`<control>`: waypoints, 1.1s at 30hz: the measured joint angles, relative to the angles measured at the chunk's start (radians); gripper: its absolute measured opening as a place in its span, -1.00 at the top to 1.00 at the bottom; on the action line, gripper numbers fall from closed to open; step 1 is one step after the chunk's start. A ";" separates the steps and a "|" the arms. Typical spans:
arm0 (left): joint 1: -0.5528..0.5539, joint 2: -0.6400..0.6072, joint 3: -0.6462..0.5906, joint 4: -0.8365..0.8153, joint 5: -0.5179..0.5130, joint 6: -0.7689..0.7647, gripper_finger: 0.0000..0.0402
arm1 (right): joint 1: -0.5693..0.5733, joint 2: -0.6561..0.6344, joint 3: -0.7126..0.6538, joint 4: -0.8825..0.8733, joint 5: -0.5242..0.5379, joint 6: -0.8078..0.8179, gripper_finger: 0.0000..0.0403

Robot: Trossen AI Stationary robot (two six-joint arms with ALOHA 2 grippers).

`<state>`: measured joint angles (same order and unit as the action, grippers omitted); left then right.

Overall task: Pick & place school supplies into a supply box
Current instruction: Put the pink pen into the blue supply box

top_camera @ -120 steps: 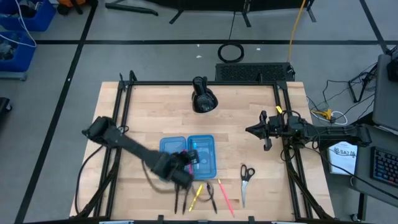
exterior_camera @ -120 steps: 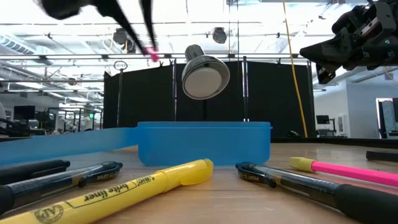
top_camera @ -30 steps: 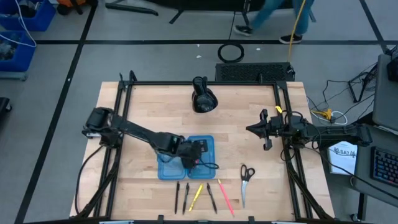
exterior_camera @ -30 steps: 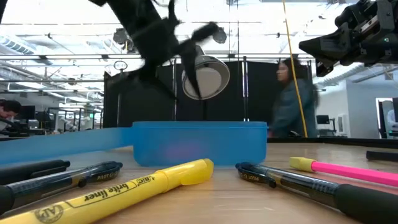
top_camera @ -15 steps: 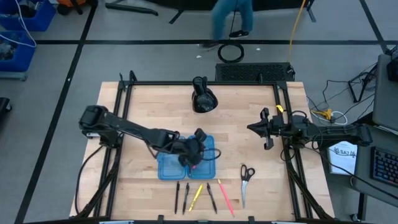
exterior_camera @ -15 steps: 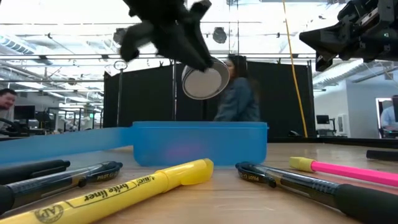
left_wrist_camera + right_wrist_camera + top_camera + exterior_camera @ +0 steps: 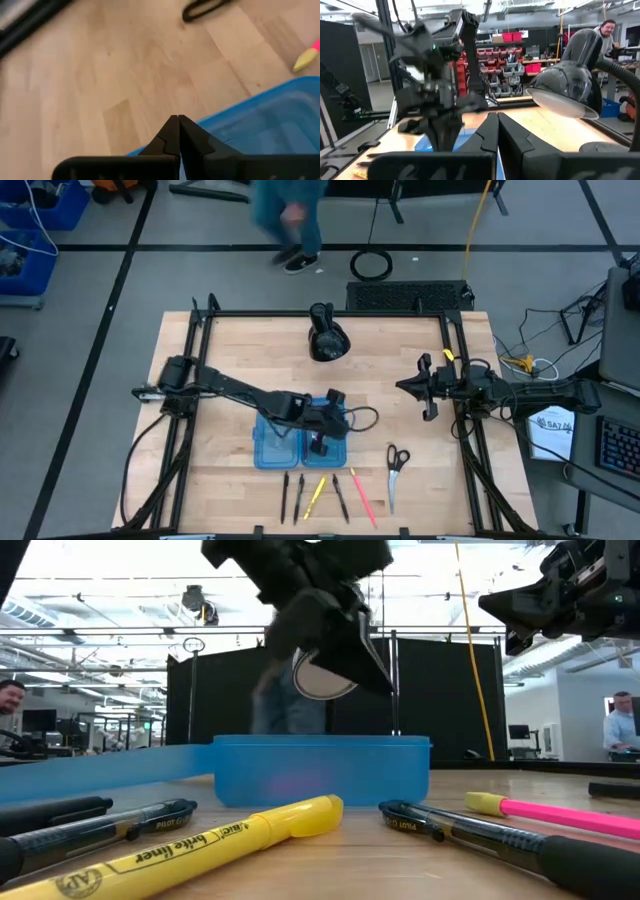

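The left pincer (image 7: 322, 442), fingers pressed together and empty, hangs over the blue pencil case (image 7: 270, 448) mid-worktop (image 7: 400, 395). Nearest lies a yellow highlighter (image 7: 210, 845) reading "brite liner", between black "PILOT" pens (image 7: 120, 828). The right pincer (image 7: 405, 389), likewise closed, waits at right.

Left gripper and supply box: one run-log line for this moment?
left gripper: shut, empty, over supply box | right gripper: shut, parked at right edge | pens, highlighters, scissors: on table
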<state>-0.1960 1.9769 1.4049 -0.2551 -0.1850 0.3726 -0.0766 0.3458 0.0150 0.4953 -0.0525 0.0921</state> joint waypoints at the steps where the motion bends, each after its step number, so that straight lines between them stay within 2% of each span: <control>1: 0.000 0.027 0.036 -0.036 0.002 0.001 0.98 | 0.000 0.000 0.000 0.000 0.000 0.001 1.00; 5: 0.003 0.111 0.145 -0.220 0.005 0.010 0.98 | 0.000 0.007 0.000 0.009 -0.001 0.024 1.00; 8: 0.006 0.119 0.166 -0.285 0.005 0.000 0.98 | 0.000 0.006 0.000 0.003 -0.003 0.026 1.00; 18: 0.043 0.118 0.147 -0.362 0.010 -0.060 0.98 | 0.000 0.006 0.000 0.001 -0.004 0.026 1.00; 33: 0.097 0.118 0.147 -0.410 0.110 -0.094 0.99 | 0.000 0.006 0.000 0.002 -0.002 0.019 1.00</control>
<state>-0.0994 2.0951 1.5520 -0.6651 -0.0746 0.2782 -0.0765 0.3523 0.0150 0.4973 -0.0544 0.1116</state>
